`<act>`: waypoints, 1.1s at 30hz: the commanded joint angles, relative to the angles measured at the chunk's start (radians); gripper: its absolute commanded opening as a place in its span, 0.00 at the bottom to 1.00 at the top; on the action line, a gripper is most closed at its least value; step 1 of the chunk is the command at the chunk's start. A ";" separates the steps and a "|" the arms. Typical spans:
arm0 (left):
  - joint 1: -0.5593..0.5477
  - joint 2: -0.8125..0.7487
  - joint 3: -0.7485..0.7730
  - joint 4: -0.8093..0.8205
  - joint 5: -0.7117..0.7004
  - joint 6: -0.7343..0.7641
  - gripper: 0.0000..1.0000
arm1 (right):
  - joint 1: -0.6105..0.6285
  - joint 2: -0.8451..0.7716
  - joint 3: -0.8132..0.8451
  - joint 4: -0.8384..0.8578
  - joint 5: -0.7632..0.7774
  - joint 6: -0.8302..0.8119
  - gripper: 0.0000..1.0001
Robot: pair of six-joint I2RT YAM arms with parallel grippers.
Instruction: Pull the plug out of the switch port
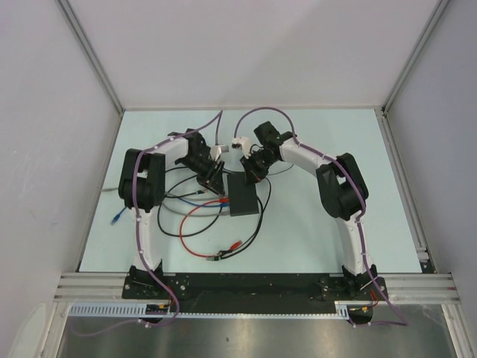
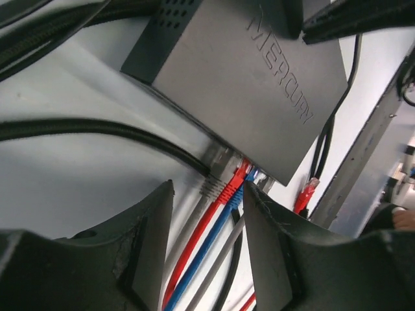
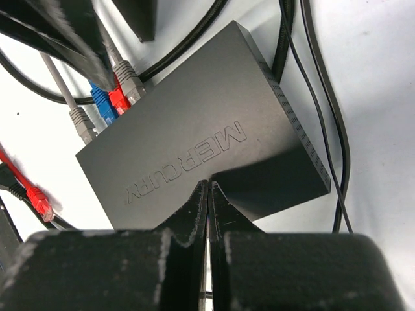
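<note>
The switch (image 1: 242, 198) is a flat black box marked MERCURY (image 2: 259, 78) (image 3: 194, 129) in the middle of the table. Grey, red and blue plugs sit side by side in its ports: a red plug (image 2: 235, 183) (image 3: 118, 97), a blue plug (image 2: 245, 186) (image 3: 102, 103) and two grey plugs (image 2: 213, 186) (image 3: 83, 123). My left gripper (image 1: 212, 179) (image 2: 209, 188) is open, its fingers straddling the red, blue and grey cables just behind the plugs without touching them. My right gripper (image 1: 253, 173) (image 3: 209, 183) is shut, tips resting on the switch's top face.
A loose red plug (image 2: 306, 194) (image 3: 40, 202) lies on the table beside the switch. Black cables (image 3: 327, 97) loop around the box. A loose blue plug (image 1: 116, 218) lies at the left, red and black leads (image 1: 223, 250) near the front.
</note>
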 commanded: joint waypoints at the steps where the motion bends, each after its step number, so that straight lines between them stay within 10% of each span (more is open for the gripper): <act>1: -0.012 0.038 0.065 -0.006 0.070 -0.007 0.52 | 0.015 0.011 -0.017 0.002 0.031 -0.021 0.00; 33: -0.026 0.120 0.099 -0.086 0.146 0.017 0.30 | 0.018 0.020 -0.014 0.006 0.049 -0.020 0.00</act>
